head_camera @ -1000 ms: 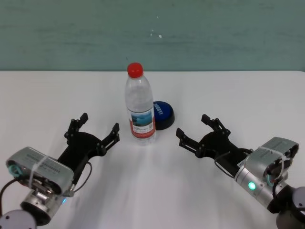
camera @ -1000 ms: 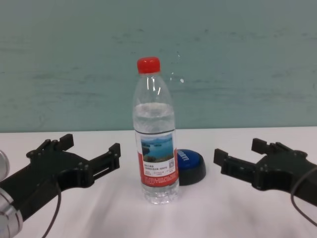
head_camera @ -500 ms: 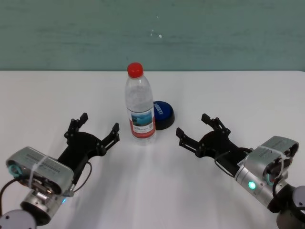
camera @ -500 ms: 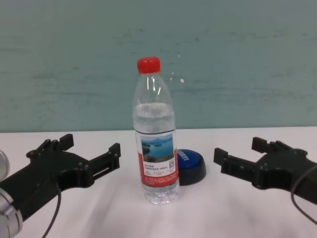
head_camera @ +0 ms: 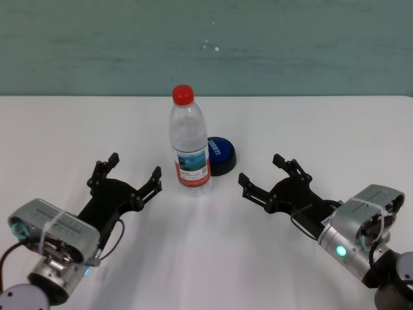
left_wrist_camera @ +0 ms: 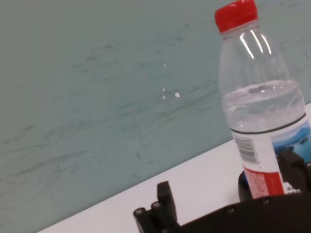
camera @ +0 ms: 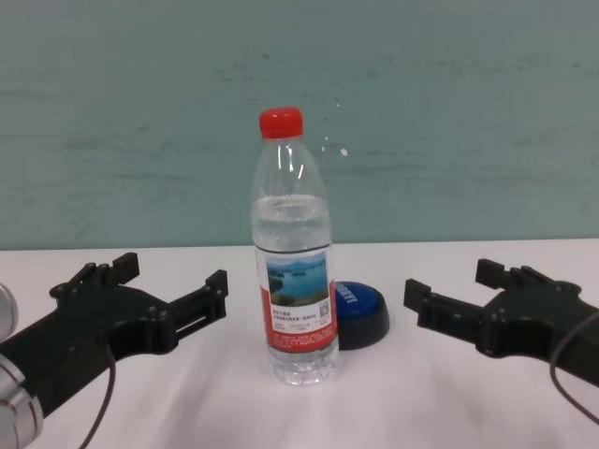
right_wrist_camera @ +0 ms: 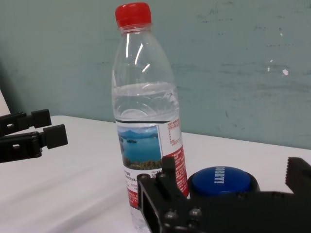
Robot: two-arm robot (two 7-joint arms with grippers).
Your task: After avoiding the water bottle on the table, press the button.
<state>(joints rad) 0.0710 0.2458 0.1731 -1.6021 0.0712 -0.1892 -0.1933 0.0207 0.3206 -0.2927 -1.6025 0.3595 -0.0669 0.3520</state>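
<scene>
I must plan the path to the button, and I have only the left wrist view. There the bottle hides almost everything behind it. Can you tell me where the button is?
Observer: The button sits on the table just behind the water bottle, toward the robot's right side of it.
Operator: Is the bottle touching it?
Observer: The head view shows the bottle's base overlapping the button's near edge, so I cannot tell whether there is a gap.
Operator: Which gripper has the freer way?
Observer: Probably the right gripper. It is open, low over the table on the button's side, and in the right wrist view the top of the blue dome is visible.
Operator: And the left one?
Observer: The left gripper is open too, on the bottle's other side.
</scene>
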